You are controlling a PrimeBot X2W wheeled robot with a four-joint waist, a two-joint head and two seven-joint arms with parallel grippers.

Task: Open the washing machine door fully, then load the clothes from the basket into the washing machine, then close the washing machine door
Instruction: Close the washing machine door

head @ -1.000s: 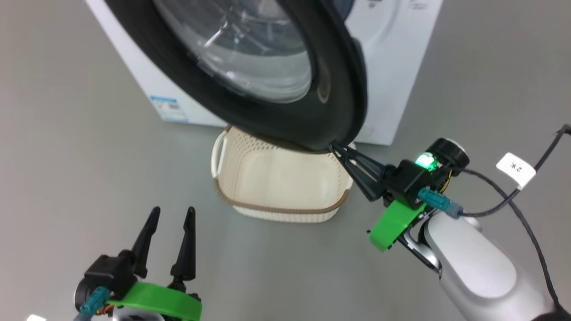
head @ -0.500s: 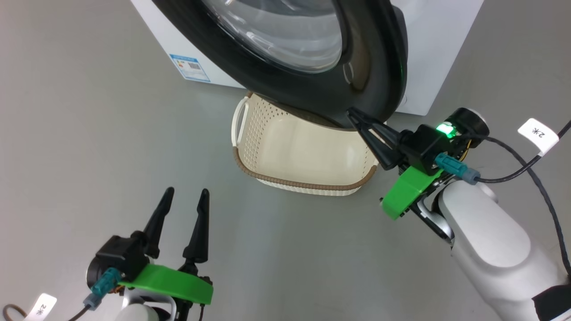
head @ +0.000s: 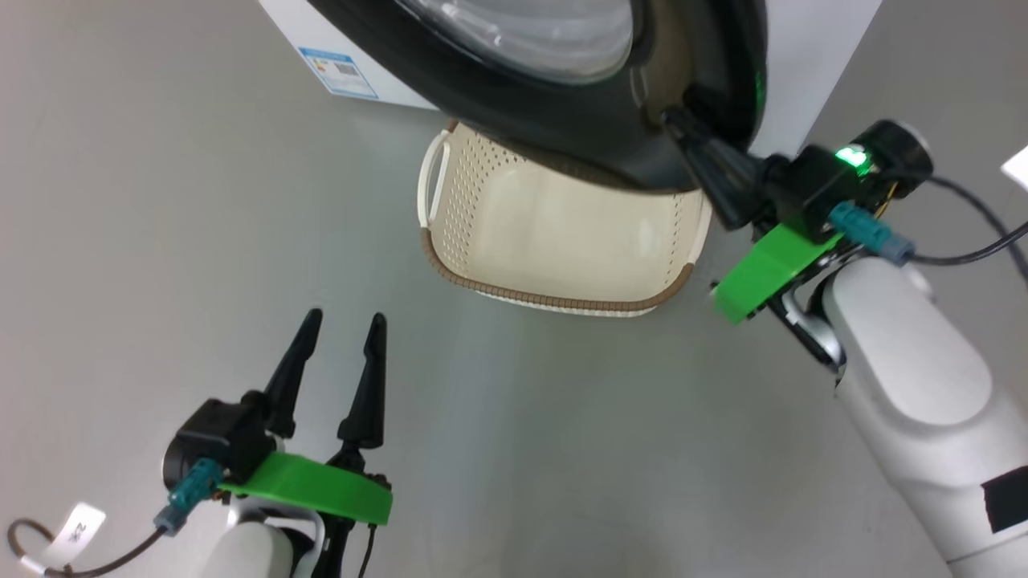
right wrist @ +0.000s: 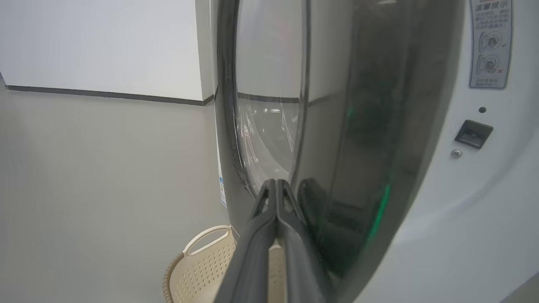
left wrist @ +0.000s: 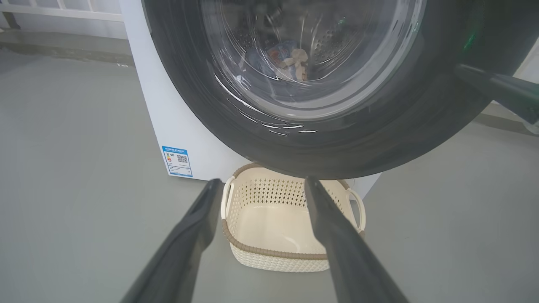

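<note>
The washing machine door (head: 562,120) hangs over the basket, swung close to the white washing machine (head: 811,64) but still a little ajar. My right gripper (head: 671,116) is shut, its tips pressed against the door's glossy black rim (right wrist: 370,147). Through the glass bowl in the left wrist view, the clothes (left wrist: 286,59) lie in the steel drum. The cream basket (head: 554,301) stands on the floor below the door with nothing in it. My left gripper (head: 341,317) is open, low and to the left, well short of the basket (left wrist: 273,251).
Grey floor spreads around the machine. A blue energy label (head: 337,72) marks the machine's lower left corner. The latch slot (right wrist: 473,134) shows on the machine's front beside the door edge. A black cable (head: 972,255) trails from my right wrist.
My right gripper has pushed forward along the door's rim, and the door has swung closer to the machine. The head camera has shifted. The left gripper stays open.
</note>
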